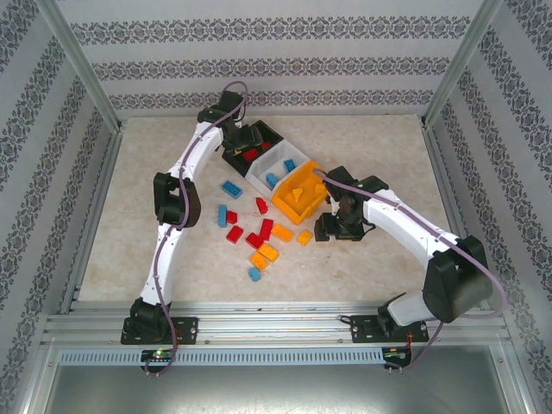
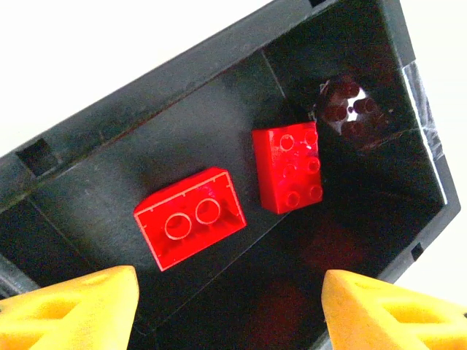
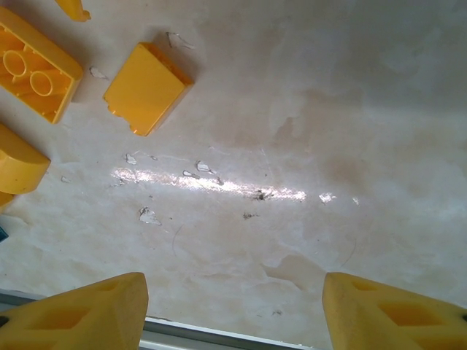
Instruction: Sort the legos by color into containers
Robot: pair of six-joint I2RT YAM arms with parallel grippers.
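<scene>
As things lie, right tool (image 3: pixel 233 292): nearer, apart, empty.
Bearing: orange brick (image 3: pixel 146 87) ahead-left of it on surface (image 3: pixel 328 131).
Left tool (image 2: pixel 232 281): apart over black bin (image 2: pixel 182 69).

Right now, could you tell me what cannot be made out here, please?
Top view: the left gripper covers part of the black bin.
Left wrist view: shadow and glare blur a dark brick in the bin's corner.
Right wrist view: the left edge cuts off orange bricks.

TEXT | you are finding nothing readable | red brick (image 2: pixel 286 166) in black bin (image 2: pixel 182 124): any stud lettering is showing too blurred for you to read
</scene>
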